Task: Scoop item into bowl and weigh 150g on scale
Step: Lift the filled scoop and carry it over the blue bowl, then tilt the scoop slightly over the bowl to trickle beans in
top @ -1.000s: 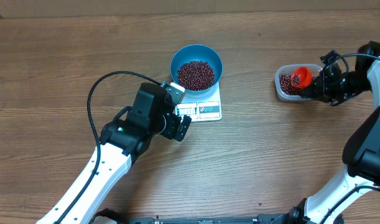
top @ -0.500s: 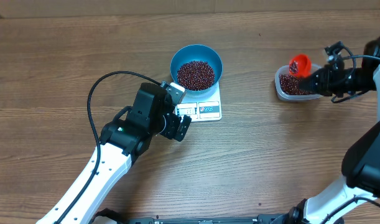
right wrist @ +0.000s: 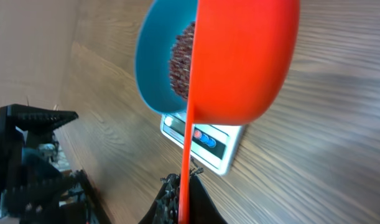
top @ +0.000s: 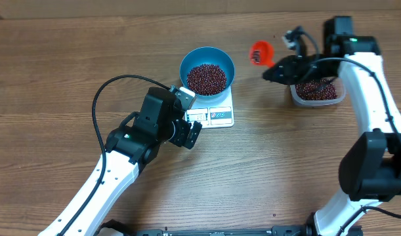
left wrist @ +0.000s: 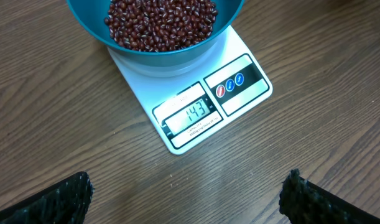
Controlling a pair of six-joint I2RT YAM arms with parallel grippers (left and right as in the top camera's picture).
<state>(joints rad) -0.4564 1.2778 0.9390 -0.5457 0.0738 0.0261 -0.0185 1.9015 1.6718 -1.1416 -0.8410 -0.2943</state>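
Observation:
The blue bowl (top: pixel 182 65) holds a heap of dark red-brown beans (top: pixel 207 78) and stands on the white scale (top: pixel 221 117). In the left wrist view the bowl (left wrist: pixel 171 57) and beans (left wrist: pixel 158 22) sit at the top, and the scale (left wrist: pixel 140 87) reads 143. My left gripper (top: pixel 189 130) (left wrist: pixel 186 190) hovers open just in front of the scale, nothing between its fingers. My right gripper (top: pixel 279 71) (right wrist: pixel 185 194) is shut on the handle of a red scoop (top: pixel 260 52) (right wrist: pixel 245 56), held in the air right of the bowl (right wrist: pixel 147 59). The scoop's contents are beans.
A clear plastic container (top: pixel 316 92) with more beans stands at the right, under my right arm. The left arm's black cable (top: pixel 105 92) loops over the table left of the scale. Bare wood lies between bowl and container.
My right arm has lifted the red scoop out of the clear container and carried it left toward the blue bowl. The left arm has not moved.

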